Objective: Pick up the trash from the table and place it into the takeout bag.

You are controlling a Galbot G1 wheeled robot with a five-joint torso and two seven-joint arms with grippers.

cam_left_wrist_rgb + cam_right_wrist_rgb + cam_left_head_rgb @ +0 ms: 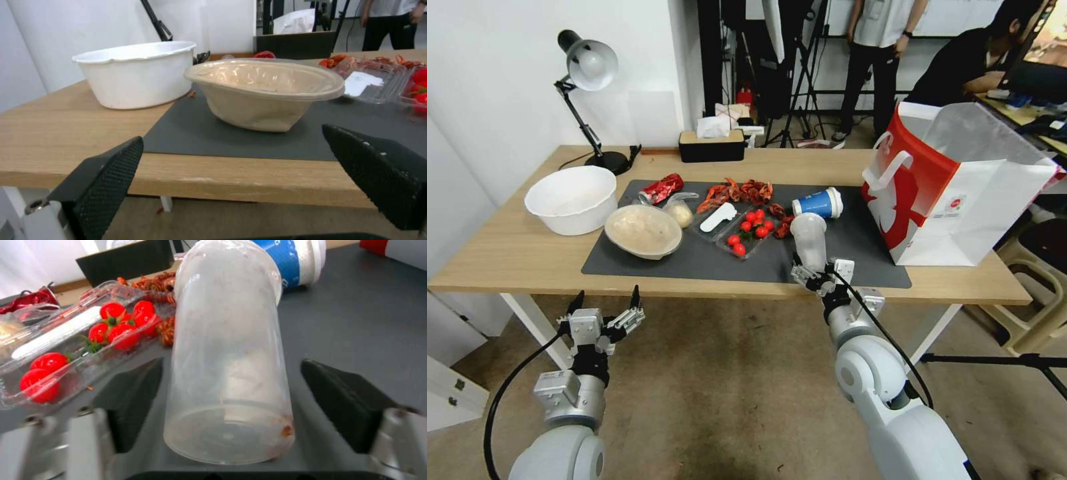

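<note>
On the dark mat (694, 261) of the table (507, 257) a clear plastic cup (810, 239) (229, 350) lies on its side. My right gripper (820, 267) (231, 400) is open and straddles its base, with a gap at each finger. A blue paper cup (819, 203) (296, 263) lies just beyond. The lidded beige bowl (644, 231) (262, 90), a clear bag with a pale lump (680, 211) and a crushed red can (662, 188) sit on the mat's left. The takeout bag (960, 193) stands open at the right. My left gripper (607, 298) (233, 140) hangs open in front of the table's front edge, facing the bowl.
A white tub (572, 198) (133, 75) stands left of the mat, with a desk lamp (587, 67) and a black tissue box (712, 143) behind. A clear tray of cherry tomatoes (748, 233) (75, 350) and red shells (737, 191) lie mid-mat. A beige stool (1037, 293) stands right of the table.
</note>
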